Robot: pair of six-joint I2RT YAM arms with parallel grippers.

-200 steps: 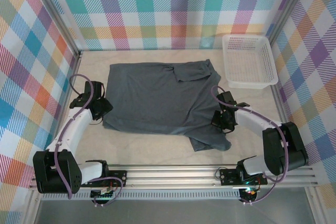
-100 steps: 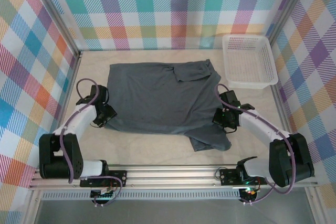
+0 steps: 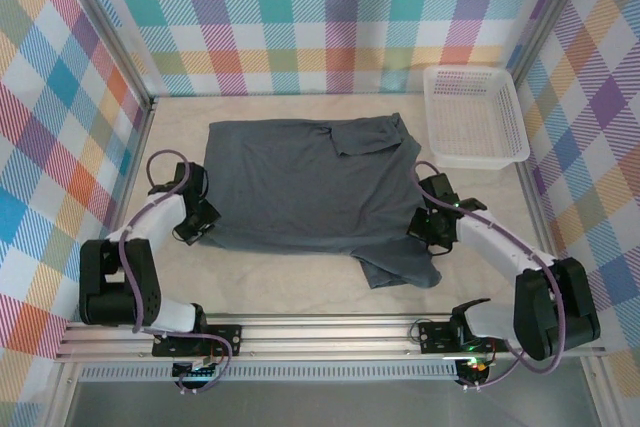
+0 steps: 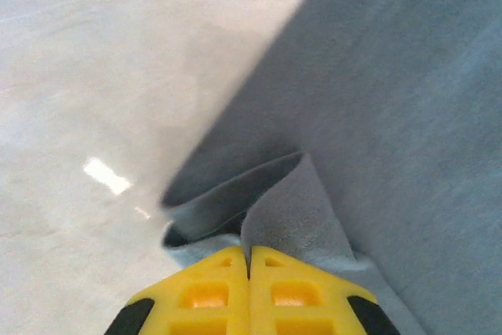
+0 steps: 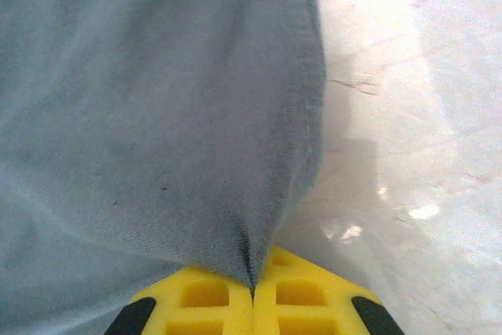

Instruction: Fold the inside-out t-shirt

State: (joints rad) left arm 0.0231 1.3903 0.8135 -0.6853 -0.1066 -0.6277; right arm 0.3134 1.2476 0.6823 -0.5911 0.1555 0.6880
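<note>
The inside-out t-shirt [image 3: 300, 182] lies spread on the table, dark slate-grey, with its top right part folded over and a flap trailing at the near right. My left gripper [image 3: 195, 229] is at the shirt's near left corner, its yellow fingers [image 4: 208, 292] shut on a raised fold of the t-shirt [image 4: 376, 115]. My right gripper [image 3: 428, 227] is at the shirt's right edge, its yellow fingers [image 5: 204, 300] shut on a pinch of the grey t-shirt [image 5: 157, 115].
A white mesh basket [image 3: 473, 117] stands at the back right, just beyond the shirt. Checked walls close in the left, back and right. The aluminium rail [image 3: 330, 337] with both arm bases runs along the near edge. Pale table [image 3: 290, 282] shows in front of the shirt.
My left gripper has moved onto the shirt's near left corner and closed on it. My right gripper has stayed shut on the right edge, shifting only slightly.
</note>
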